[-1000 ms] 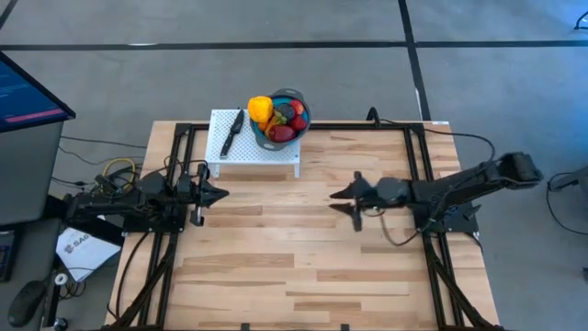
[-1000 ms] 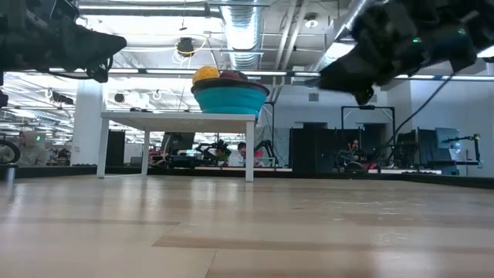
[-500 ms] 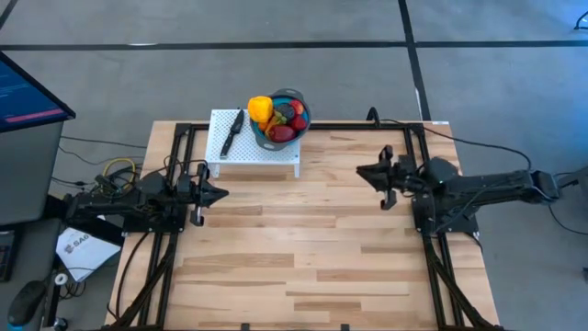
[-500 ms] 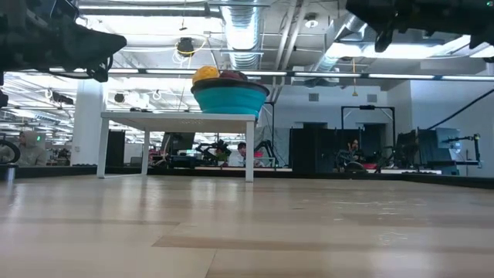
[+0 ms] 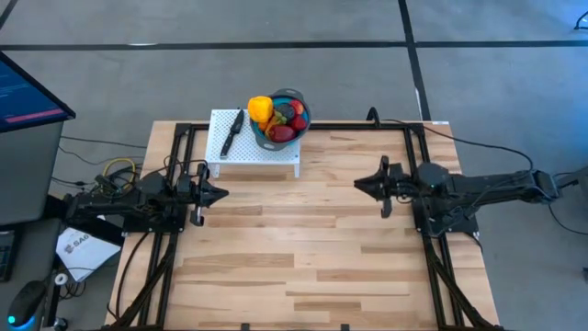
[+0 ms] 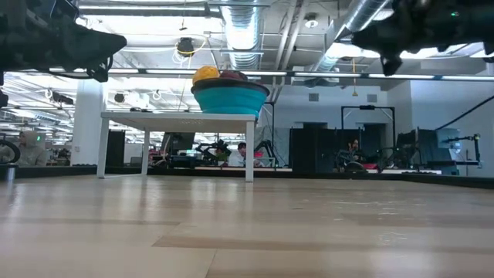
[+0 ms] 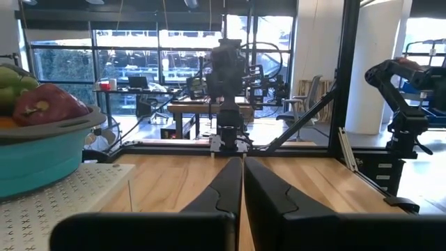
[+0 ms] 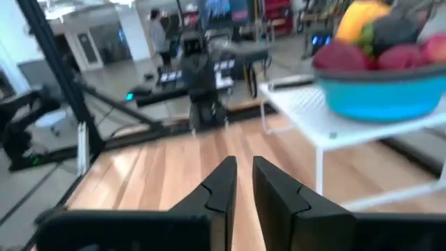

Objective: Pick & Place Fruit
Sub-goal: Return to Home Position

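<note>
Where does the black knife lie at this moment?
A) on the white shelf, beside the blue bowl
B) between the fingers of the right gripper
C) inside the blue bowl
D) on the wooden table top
A: the high view shows the knife lying flat on the white shelf, next to the blue bowl that holds the fruit.

Robotics lab: other robot arms (image 7: pixel 394 84) in background, exposed ceiling ducts (image 6: pixel 248 35), monitor (image 5: pixel 28 97)

Dark jointed arms (image 5: pixel 487 187), tapered black claws (image 7: pixel 242 164)
</note>
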{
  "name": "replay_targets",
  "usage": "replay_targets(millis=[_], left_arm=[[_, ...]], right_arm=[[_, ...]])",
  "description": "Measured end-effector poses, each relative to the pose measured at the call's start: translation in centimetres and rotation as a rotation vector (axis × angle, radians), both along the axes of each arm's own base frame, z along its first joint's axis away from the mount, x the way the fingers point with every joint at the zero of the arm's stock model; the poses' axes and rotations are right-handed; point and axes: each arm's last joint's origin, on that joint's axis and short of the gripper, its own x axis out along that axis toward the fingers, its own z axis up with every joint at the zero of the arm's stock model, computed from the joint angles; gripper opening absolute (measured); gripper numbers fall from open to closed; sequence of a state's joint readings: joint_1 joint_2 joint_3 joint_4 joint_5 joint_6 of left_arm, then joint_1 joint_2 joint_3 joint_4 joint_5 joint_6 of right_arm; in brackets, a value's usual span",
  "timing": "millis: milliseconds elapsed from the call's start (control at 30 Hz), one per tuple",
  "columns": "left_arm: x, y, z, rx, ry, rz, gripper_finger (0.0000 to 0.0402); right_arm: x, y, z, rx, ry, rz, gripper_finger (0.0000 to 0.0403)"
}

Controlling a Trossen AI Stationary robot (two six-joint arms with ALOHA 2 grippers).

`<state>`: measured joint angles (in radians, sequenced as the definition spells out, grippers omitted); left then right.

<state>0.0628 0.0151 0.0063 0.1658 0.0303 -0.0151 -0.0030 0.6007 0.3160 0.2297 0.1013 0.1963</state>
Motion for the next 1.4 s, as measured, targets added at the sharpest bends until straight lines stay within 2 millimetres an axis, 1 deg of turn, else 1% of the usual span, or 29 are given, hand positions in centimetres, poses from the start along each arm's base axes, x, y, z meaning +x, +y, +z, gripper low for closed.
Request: replay_targets(millis=[133,233,433,500,600,700,733,933,1133,1400], left_arm=[[0.0,0.0,0.0,0.000,0.000,0.000,0.0012],[0.0,0.0,0.0,0.000,0.000,0.000,0.0012],[0.0,0.0,0.0,0.000,0.000,0.000,0.0012],[0.0,0.0,0.0,0.000,0.000,0.000,0.0012],[0.0,0.0,0.0,0.000,0.000,0.000,0.0012],[0.0,0.0,0.0,0.000,0.000,0.000,0.0012],[0.0,0.0,0.0,0.000,0.002,0.000,0.0012],[0.1,0.0,-0.1,-0.001,0.015,0.001,0.0012],[0.2,0.0,-0.2,-0.001,0.022,0.001,0.0012],[0.2,0.0,-0.2,-0.002,0.029,0.001,0.0012]], right_arm=[[-1.1,0.3,-0.4,0.003,0.062,0.022,0.0044],[-2.1,0.4,-0.5,0.004,0.033,0.029,0.0045],[-4.5,0.2,-2.8,0.007,-0.080,0.021,0.0043],[-5.0,0.2,-3.9,0.006,-0.091,0.023,0.0043],[-5.6,0.2,-4.9,0.002,-0.134,0.026,0.0045],[-5.4,0.3,-6.5,-0.020,-0.101,0.053,0.0045],[-5.3,0.3,-6.6,-0.031,-0.091,0.065,0.0045],[-5.3,0.5,-6.8,-0.037,-0.076,0.126,0.0044],[-5.3,0.5,-6.9,-0.074,-0.070,0.125,0.0045],[-5.2,0.4,-7.1,-0.063,-0.051,0.116,0.0044]])
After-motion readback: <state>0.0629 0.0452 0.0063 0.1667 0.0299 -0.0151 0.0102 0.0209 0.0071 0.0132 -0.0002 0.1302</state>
